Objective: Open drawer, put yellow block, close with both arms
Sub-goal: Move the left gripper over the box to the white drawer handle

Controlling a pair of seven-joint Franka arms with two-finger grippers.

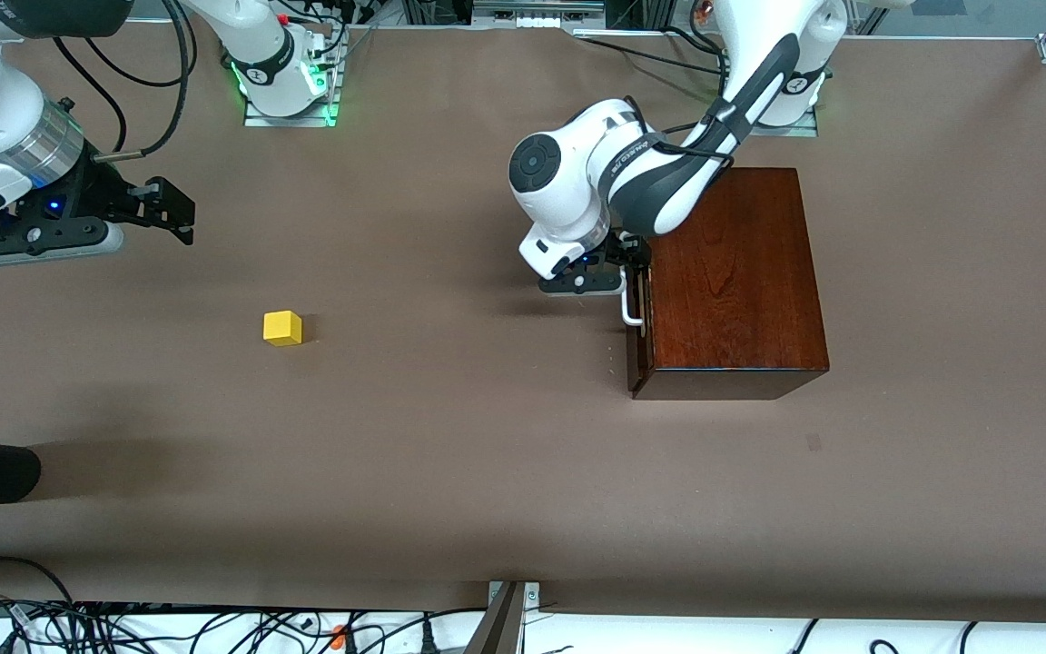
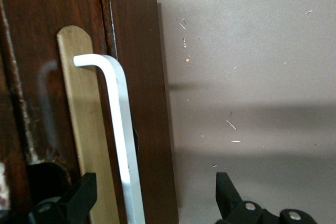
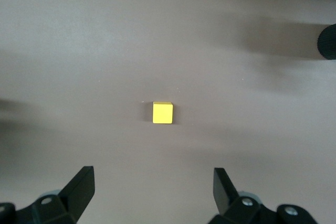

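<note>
The left gripper (image 2: 152, 198) has its two black fingers (image 2: 79, 198) spread apart, one on each side of the white U-shaped metal handle (image 2: 123, 145) without pinching it; the left wrist view alone shows this straddle, along with a pale strip under the handle on the dark reddish-brown drawer front (image 2: 142, 103), while the front view shows only the gripper (image 1: 621, 263) pressed close to the handle (image 1: 632, 313) at the side of the glossy dark mahogany wooden box (image 1: 732, 282). The drawer (image 1: 639, 354) sits flush in the box, not pulled out. The right gripper (image 3: 152, 195) also has its fingers (image 3: 81, 187) wide apart and holds nothing; its wrist view looks straight down on the small bright yellow cube (image 3: 163, 113), which lies alone on the brown tabletop (image 3: 252, 103). The front view places that gripper (image 1: 164, 209) in the air over bare tabletop (image 1: 450, 472) at the right arm's end, with the cube (image 1: 282, 328) nearer the front camera and well apart from the box. Counted: one yellow cube, one box with one drawer and one handle, two white jointed arms, each with two fingers.
</note>
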